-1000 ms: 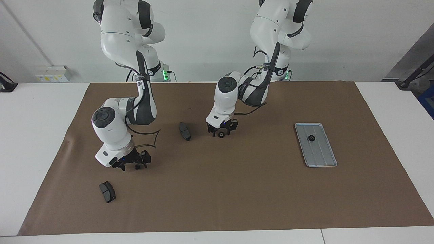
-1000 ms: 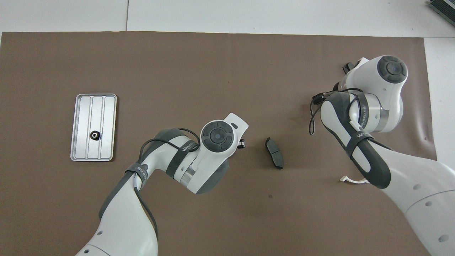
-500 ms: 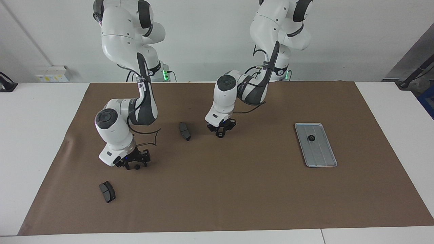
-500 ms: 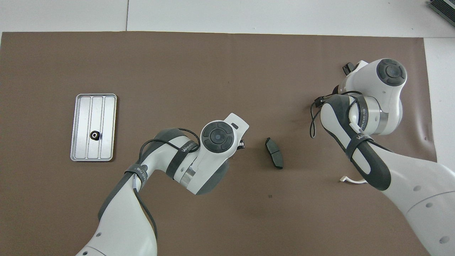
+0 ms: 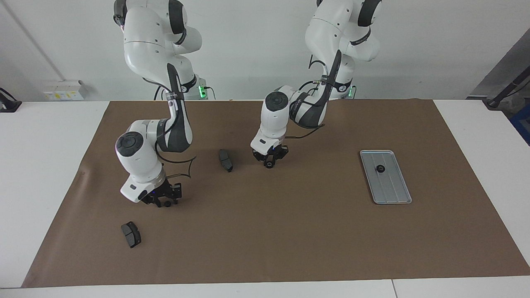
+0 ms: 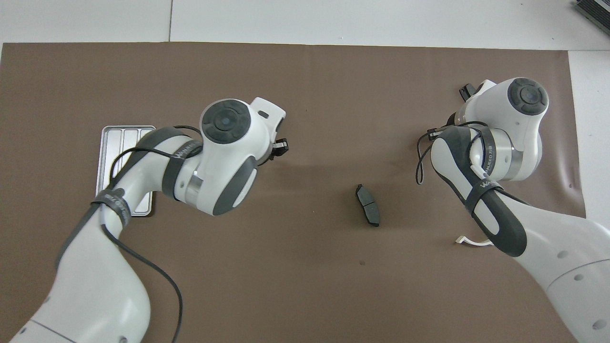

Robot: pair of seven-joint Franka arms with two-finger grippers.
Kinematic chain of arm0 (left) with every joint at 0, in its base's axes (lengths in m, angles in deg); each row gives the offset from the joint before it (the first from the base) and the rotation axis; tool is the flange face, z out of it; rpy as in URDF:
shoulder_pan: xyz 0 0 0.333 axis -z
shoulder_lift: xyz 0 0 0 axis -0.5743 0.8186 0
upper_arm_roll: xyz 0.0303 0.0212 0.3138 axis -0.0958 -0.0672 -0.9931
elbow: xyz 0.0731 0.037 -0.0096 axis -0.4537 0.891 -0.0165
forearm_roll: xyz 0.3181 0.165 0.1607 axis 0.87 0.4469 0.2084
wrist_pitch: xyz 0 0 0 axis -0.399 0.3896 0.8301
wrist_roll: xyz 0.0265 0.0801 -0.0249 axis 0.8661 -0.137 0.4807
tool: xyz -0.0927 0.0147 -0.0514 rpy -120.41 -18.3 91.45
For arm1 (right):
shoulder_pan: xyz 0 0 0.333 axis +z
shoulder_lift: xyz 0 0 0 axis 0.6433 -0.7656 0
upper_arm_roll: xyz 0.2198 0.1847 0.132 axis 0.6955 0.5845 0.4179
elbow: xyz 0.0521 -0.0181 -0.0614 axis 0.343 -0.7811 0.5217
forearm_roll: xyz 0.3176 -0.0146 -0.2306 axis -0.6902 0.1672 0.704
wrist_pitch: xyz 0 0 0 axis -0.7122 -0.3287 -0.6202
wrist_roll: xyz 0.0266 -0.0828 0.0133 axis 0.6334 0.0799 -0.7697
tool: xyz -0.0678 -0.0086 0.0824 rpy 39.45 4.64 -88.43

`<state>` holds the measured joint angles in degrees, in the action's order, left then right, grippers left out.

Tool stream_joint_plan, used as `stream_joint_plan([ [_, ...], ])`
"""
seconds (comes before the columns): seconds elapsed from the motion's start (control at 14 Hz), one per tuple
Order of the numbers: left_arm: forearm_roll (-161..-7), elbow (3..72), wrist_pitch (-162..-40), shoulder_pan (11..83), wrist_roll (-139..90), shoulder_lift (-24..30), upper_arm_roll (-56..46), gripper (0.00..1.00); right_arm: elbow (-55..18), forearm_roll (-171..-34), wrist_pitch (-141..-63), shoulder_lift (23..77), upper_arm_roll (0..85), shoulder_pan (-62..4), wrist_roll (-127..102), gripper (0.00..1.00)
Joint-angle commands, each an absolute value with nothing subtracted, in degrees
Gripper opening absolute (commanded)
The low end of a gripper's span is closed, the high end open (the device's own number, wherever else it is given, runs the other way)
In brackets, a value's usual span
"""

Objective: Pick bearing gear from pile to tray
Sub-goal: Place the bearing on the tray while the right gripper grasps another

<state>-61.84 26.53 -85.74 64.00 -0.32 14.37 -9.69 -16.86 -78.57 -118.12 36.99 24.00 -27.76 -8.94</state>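
While the facing view has the left gripper (image 5: 269,161) low over the middle of the bench (image 5: 290,231), its fingers are drawn in narrow on a black round piece (image 5: 269,165) held between their tips. A dark brake pad (image 5: 225,160) lies beside those fingers, toward the right arm's end, and the tray (image 5: 391,194) lies well apart from them, toward the left arm's end, with another round piece (image 5: 379,168) in it. The right gripper (image 5: 163,201) is down at the bench with a third round piece (image 5: 167,204) between its fingers; whether they grip it I cannot tell. A second brake pad (image 5: 131,234) lies near those fingers, farther from the robots. From overhead, the left gripper (image 6: 279,145) shows only as dark finger parts sticking out from under the white wrist, over bare bench, and the piece cannot be seen there. The tray (image 6: 121,138) lies well apart from these fingers, half covered by the left arm. The brake pad (image 6: 367,211) lies apart from them, toward the right arm's end. The right gripper (image 6: 467,90) is almost wholly hidden under its wrist, and a white half-ring (image 6: 472,241) peeps out beside the right arm, nearer to the robots than those fingers.
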Motion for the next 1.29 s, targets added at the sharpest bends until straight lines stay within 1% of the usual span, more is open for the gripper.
stream_joint_plan([
  [0.0,-64.74,27.03,-78.98,55.64,-9.07,9.02,-9.00,0.00,-17.37,-80.14,-118.73,37.08,24.76,-28.62,-7.28,0.00],
  [0.21,-64.75,28.87,-75.54,48.52,-21.73,7.52,-9.35,0.00,-13.77,-80.14,-113.03,39.19,24.76,-28.00,-10.96,0.00],
  [0.43,-64.75,34.66,-76.84,42.02,-35.09,5.07,-9.44,0.00,-13.23,-80.05,-108.45,43.93,25.20,-26.86,-17.54,0.00],
  [0.57,-64.75,39.31,-80.08,38.06,-41.78,3.40,-9.44,0.00,-13.23,-79.53,-106.25,46.65,25.20,-23.80,-23.60,0.00],
  [0.71,-64.75,44.67,-87.27,36.03,-44.35,1.99,-9.53,0.00,-12.27,-78.82,-104.40,47.19,25.03,-19.23,-31.15,0.00],
  [0.79,-64.75,46.00,-91.40,35.85,-44.27,2.24,-9.44,0.00,-11.92,-78.56,-104.92,47.11,25.12,-17.12,-35.97,0.00],
  [1.0,-64.75,46.19,-96.08,35.76,-44.27,5.13,-9.44,0.00,-11.91,-78.47,-106.32,46.50,25.20,-9.75,-48.11,0.00],
  [1.14,-64.75,46.19,-97.85,35.84,-44.27,7.25,-9.44,0.00,-12.35,-78.20,-108.86,45.44,25.20,-4.82,-56.11,0.00],
  [1.21,-64.75,46.28,-98.20,35.84,-44.36,7.52,-9.44,0.14,-12.62,-78.12,-109.49,45.35,25.20,-3.67,-58.41,0.00],
])
